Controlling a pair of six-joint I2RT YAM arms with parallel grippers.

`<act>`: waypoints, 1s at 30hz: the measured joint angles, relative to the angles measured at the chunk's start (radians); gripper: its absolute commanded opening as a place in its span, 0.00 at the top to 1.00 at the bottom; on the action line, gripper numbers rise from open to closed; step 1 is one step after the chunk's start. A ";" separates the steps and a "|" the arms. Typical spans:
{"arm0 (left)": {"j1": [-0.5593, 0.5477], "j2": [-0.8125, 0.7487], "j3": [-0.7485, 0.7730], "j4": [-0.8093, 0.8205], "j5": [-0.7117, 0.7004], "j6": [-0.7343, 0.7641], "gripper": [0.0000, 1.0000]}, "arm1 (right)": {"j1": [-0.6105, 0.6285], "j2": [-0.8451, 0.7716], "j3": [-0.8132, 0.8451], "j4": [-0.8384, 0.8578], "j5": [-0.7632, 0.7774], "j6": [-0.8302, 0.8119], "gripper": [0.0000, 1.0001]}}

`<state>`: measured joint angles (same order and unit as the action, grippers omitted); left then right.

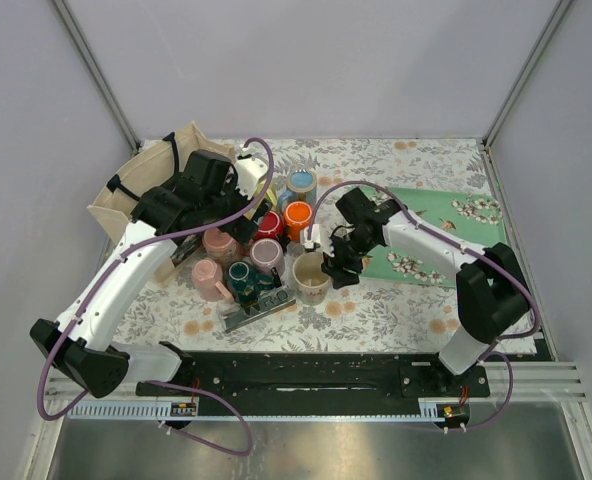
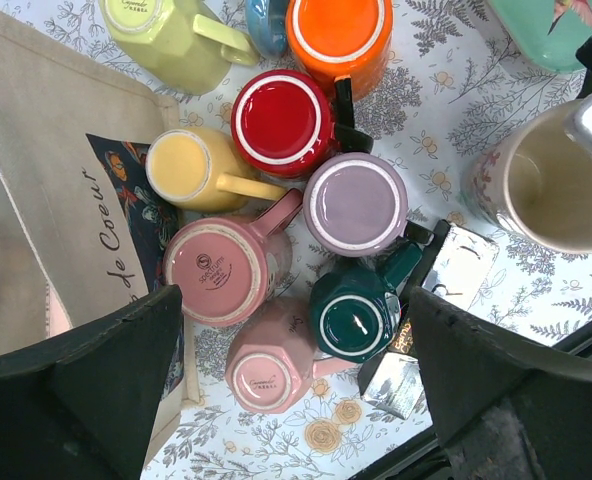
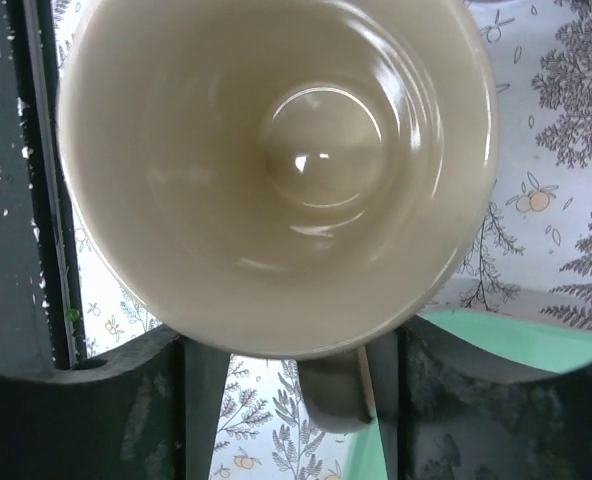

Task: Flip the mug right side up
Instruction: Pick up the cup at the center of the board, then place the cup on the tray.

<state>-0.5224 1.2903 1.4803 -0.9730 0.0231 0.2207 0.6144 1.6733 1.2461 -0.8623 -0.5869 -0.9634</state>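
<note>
Right wrist view: cream mug (image 3: 276, 170) stands mouth-up, its rim cut off above and its handle (image 3: 331, 395) between the parted jaws of the right gripper (image 3: 291, 345) (gap visible on one side). Elsewhere, the left gripper (image 2: 291, 320) gapes wide above upside-down mugs (image 2: 356, 205), finger bases cropped.

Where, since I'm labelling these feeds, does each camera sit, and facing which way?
Top external: above, behind the bases, looking down on the table; both arms show.
Left wrist: on the left arm, facing down at upside-down mugs; the left gripper frames it.
Right wrist: on the right arm, facing down into the cream mug; the right gripper shows.
Shared: all three see the cream mug.
</note>
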 measured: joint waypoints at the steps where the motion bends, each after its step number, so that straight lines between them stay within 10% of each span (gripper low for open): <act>1: 0.000 0.000 0.001 0.000 0.000 0.000 0.01 | 0.000 -0.010 -0.019 0.026 0.004 0.022 0.47; 11: 0.000 0.001 0.006 0.001 0.002 0.000 0.01 | 0.002 -0.106 -0.147 0.188 0.082 0.188 1.00; 30: 0.019 0.001 0.006 0.001 -0.021 0.027 0.01 | -0.356 -0.156 0.110 0.163 0.160 0.275 1.00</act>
<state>-0.5037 1.2915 1.4864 -0.9722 0.0021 0.2474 0.2588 1.5177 1.3563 -0.6994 -0.4271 -0.6884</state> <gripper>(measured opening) 0.988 0.294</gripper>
